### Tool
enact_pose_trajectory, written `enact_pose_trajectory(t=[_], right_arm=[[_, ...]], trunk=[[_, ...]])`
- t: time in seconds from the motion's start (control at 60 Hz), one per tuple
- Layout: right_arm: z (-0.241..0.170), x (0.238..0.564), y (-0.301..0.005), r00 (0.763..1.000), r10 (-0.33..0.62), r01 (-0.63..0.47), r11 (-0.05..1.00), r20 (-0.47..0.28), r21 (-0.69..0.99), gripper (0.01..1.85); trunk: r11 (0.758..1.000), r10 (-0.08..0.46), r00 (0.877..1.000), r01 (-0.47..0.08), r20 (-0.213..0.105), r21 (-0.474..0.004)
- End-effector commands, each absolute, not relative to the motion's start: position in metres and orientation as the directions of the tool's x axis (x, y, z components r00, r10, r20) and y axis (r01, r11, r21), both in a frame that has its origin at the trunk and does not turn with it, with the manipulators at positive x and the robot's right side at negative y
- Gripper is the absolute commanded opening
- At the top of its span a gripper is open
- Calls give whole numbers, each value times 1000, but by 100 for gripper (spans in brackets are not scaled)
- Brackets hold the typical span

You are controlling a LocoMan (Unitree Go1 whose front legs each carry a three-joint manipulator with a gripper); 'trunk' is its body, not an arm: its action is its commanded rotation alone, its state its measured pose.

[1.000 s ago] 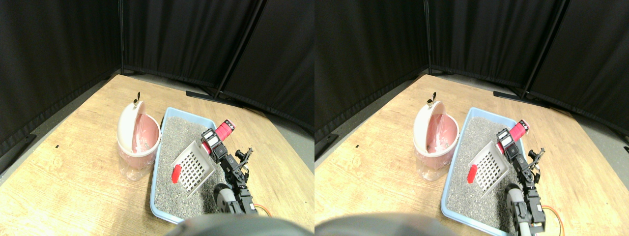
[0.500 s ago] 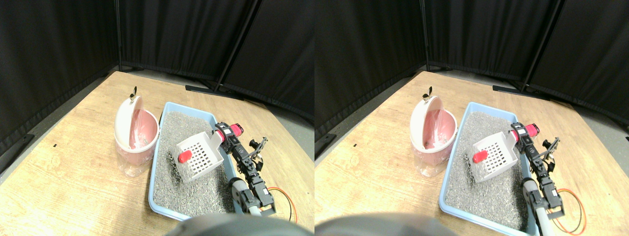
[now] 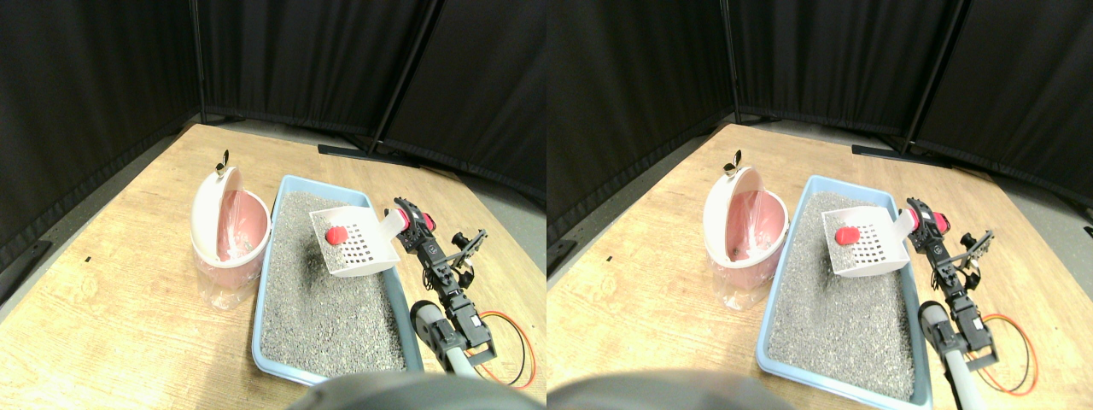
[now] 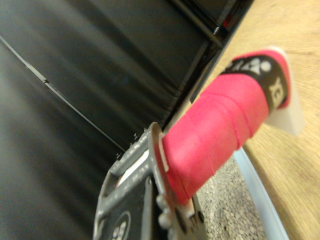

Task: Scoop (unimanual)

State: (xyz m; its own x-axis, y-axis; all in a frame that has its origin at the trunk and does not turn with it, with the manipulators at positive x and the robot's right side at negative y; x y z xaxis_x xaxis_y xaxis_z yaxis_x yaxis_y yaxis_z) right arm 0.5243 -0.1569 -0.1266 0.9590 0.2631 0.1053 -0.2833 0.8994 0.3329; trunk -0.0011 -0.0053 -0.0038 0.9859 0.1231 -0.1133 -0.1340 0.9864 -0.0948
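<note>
- The white scoop (image 3: 359, 242) is above the blue litter tray (image 3: 266, 282), over its far right part, clear of the grey litter (image 3: 324, 299).
- Its long axis lies across the tray: the slotted basket points left toward the pink bin (image 3: 229, 235), the pink wrapped handle (image 3: 423, 224) points right.
- A red piece (image 3: 336, 233) lies inside the basket.
- The right end effector (image 3: 416, 232) is closed on the handle.
- The tray and the bin stand on the wooden bench (image 3: 111, 282).

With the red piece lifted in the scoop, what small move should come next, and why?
Probably swing the scoop left toward the pink bin. The red piece lies in the scoop, held above the litter tray by the right gripper, and the bin's lid stands tipped open beside the tray.
</note>
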Motion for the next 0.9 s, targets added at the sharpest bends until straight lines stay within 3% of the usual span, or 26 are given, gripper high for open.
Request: enact_pose_trajectory(t=[0.017, 0.267, 0.467, 0.667, 0.9], right_arm=[[-112, 526, -156, 957, 228, -284, 854, 178, 436, 5], [-108, 533, -161, 969, 180, -244, 820, 171, 518, 5], [-102, 538, -162, 990, 119, -140, 780, 75, 610, 5], [-107, 551, -162, 994, 109, -80, 573, 20, 816, 5], [-109, 553, -161, 995, 100, -73, 537, 22, 840, 5]], trunk=[[983, 128, 985, -141, -112, -115], [982, 133, 985, -146, -114, -116], [982, 137, 984, -150, -116, -118], [980, 146, 983, -160, -114, -122], [978, 153, 981, -167, -117, -125]])
